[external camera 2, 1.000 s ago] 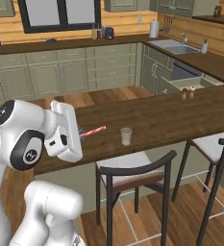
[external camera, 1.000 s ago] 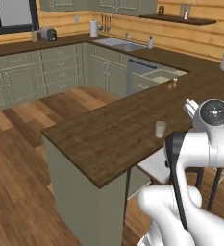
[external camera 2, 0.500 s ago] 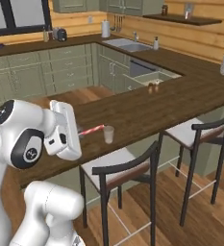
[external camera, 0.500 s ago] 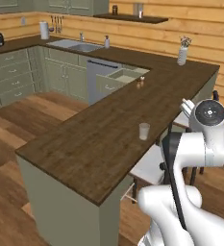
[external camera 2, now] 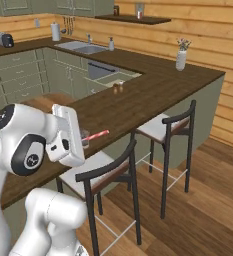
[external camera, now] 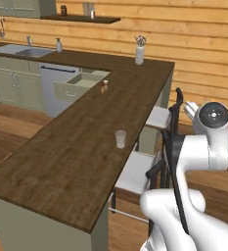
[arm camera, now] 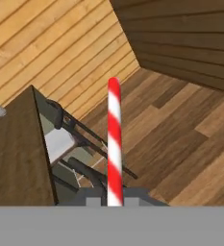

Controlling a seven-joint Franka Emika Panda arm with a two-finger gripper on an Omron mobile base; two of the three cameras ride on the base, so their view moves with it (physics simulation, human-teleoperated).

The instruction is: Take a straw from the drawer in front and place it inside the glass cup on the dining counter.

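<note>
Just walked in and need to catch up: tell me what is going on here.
The white robot arm's gripper is shut on a red-and-white striped straw, which sticks out past its fingers. The arm is beside the dining counter, near the dark-framed stools. The small glass cup stands empty on the counter, apart from the straw. Further along, the pale green drawer is pulled open. The straw is not yet in the cup.

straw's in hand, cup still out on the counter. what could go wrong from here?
1. The straw is thin and gripped only at its base, so it could slip or tilt.
2. The glass cup has a small mouth; a tilted straw may miss it.
3. The stools crowd the dining counter edge.
</note>
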